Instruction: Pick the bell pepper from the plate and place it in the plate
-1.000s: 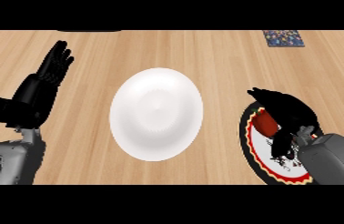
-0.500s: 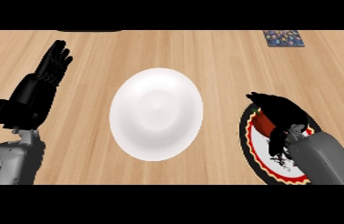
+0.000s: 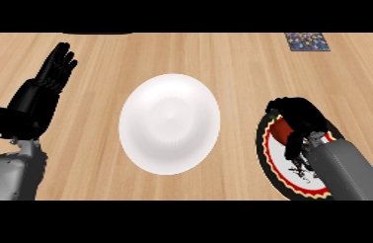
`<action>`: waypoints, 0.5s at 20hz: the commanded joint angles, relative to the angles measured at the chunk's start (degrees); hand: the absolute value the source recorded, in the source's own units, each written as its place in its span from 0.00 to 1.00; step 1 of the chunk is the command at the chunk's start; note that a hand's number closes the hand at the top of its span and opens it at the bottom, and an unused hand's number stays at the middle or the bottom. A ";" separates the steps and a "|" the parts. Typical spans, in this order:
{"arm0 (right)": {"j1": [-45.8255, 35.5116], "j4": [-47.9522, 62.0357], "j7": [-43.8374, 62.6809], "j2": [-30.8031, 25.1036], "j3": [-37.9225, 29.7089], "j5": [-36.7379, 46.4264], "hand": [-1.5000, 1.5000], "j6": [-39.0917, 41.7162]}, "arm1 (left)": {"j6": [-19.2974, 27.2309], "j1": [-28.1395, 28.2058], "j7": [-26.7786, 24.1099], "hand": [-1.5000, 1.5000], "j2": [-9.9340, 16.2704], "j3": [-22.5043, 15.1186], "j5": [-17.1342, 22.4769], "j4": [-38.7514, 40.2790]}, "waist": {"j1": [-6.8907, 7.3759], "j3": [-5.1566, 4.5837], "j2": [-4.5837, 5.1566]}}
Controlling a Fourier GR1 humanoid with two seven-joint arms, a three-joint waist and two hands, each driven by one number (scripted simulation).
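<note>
On my head view I see the right hand [image 3: 297,119] low at the right, over the patterned plate [image 3: 271,155] with its dark rim, red band and cream centre. Its grey forearm [image 3: 341,169] comes up from the lower right corner and hides the right part of that plate. The hand is bent down at the wrist, and its fingers [image 3: 293,147] are curled over and around the red bell pepper [image 3: 280,131], of which I can make out only a red patch and a bit of green at the top beside the fingertips. The pepper sits at the upper left part of the patterned plate; I cannot tell whether it rests on the plate or is just clear of it.

The white plate [image 3: 169,123] lies in the middle of the wooden surface [image 3: 218,59], just beside the patterned plate and apart from both hands.

My left hand [image 3: 45,88] shows at the left edge, palm open, fingers straight and close together, pointing up and slightly right, resting. Its grey forearm [image 3: 18,175] enters from the lower left corner.

A small dark patterned square [image 3: 307,41] lies at the far right of the surface.
</note>
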 commanded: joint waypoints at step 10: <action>6.59 1.98 -9.53 -11.02 -15.06 -0.90 1.00 -14.26 | -0.44 1.51 1.38 0.50 -0.15 1.18 0.05 -1.86 | -0.58 0.20 -0.11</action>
